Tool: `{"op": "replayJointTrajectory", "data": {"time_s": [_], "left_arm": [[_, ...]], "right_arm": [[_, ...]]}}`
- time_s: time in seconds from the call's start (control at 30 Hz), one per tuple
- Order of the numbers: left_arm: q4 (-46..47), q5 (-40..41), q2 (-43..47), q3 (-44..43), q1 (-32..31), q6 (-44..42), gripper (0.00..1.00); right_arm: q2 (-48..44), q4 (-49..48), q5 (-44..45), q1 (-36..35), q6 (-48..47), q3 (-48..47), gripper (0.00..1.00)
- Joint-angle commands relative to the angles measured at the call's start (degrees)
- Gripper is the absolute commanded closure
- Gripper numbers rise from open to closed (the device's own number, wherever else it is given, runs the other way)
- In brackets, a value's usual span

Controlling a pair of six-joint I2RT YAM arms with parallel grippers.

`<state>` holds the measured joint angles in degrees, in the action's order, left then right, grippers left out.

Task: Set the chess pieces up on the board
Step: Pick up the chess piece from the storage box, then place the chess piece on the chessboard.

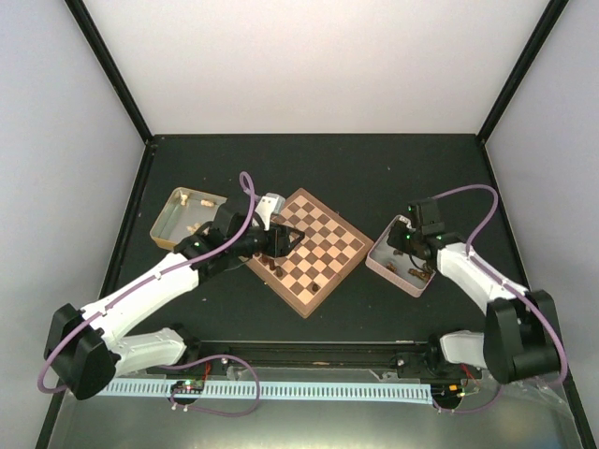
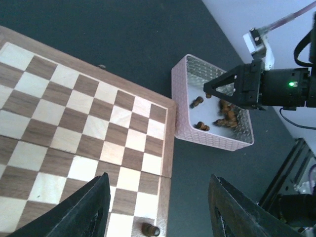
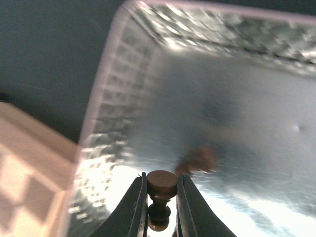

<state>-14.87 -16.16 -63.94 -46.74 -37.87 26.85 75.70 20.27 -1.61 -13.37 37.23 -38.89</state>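
My right pincer [image 3: 160, 200] is pinched tight on the base of one dark chess piece [image 3: 161, 181] in the pink tray [image 3: 106, 113], holding it upside down for, I judge, a clean carry to the board [image 1: 323, 245], where my left pincer [image 2: 158, 200] hangs half-open and empty.

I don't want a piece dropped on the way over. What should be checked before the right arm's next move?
1. Grip: right tool shut on the dark piece: ok.
2. Pose: dark piece upright between the fingers: not ok.
3. Clearance: dark piece above the pink tray wall: cannot tell.
4. Room: board has bare squares: ok.
5. Path: left tool hangs open over the board: not ok.
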Motion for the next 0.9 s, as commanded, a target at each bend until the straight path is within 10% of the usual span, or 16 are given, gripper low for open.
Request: {"op": "replayJointTrajectory", "data": {"time_s": [0.0, 0.2, 0.57, 0.87], "left_arm": [[6.18, -4.14, -1.85, -1.38, 0.27, 5.23, 0.42], [14.49, -11.24, -5.32, -1.47, 0.18, 12.44, 0.4], [29.32, 1.27, -0.66, 10.68, -5.85, 8.06, 0.44], [37.28, 3.53, 5.11, 17.72, -6.71, 6.63, 0.53]], "right_arm": [[-6.52, -6.32, -7.2, -0.3, -1.28, 0.45, 0.89], [-12.06, -9.06, -17.07, -3.04, -1.39, -0.58, 0.88], [-12.71, -24.63, -18.02, -20.31, 45.17, 0.96, 0.88], [-7.38, -31.64, -18.7, -27.43, 57.73, 0.16, 0.88]]}}
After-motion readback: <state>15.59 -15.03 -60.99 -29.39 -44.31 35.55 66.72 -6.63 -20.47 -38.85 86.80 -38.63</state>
